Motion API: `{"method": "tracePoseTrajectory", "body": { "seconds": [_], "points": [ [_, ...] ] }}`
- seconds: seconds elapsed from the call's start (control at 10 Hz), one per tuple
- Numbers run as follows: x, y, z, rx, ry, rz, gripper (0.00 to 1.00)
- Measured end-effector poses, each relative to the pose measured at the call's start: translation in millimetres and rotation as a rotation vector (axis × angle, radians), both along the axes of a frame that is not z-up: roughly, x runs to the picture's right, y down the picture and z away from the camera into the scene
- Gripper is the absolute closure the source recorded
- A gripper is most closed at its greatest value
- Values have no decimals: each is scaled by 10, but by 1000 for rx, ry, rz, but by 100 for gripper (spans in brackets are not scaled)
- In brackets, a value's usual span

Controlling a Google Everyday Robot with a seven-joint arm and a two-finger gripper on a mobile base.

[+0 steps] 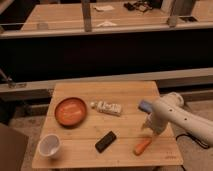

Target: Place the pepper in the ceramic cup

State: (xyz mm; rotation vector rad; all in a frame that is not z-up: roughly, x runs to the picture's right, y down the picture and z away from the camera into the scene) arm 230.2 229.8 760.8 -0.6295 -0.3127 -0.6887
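The pepper (142, 146), small, orange-red and tapered, lies on the wooden table (120, 100) near its front right corner. The ceramic cup (49, 146), white and round, stands upright at the front left corner, far from the pepper. My gripper (148, 128) hangs from the white arm (182, 117) that reaches in from the right. It sits just above and behind the pepper, close to the tabletop. The arm's bulk leaves the gripper's tip in view.
A round orange plate (70, 111) sits at the left of the table. A white tube-like packet (107, 107) lies at the centre. A small black block (105, 141) lies at the front centre. A blue object (145, 106) shows beside the arm. Counters stand behind the table.
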Motion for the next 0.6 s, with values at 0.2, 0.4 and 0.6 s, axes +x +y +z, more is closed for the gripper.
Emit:
{"method": "tracePoseTrajectory", "body": {
  "seconds": [0.2, 0.4, 0.6],
  "points": [
    [-60, -36, -1, 12, -2, -8, 75],
    [34, 115, 76, -9, -16, -10, 66],
    [7, 211, 136, -5, -35, -32, 45]
  ]
}}
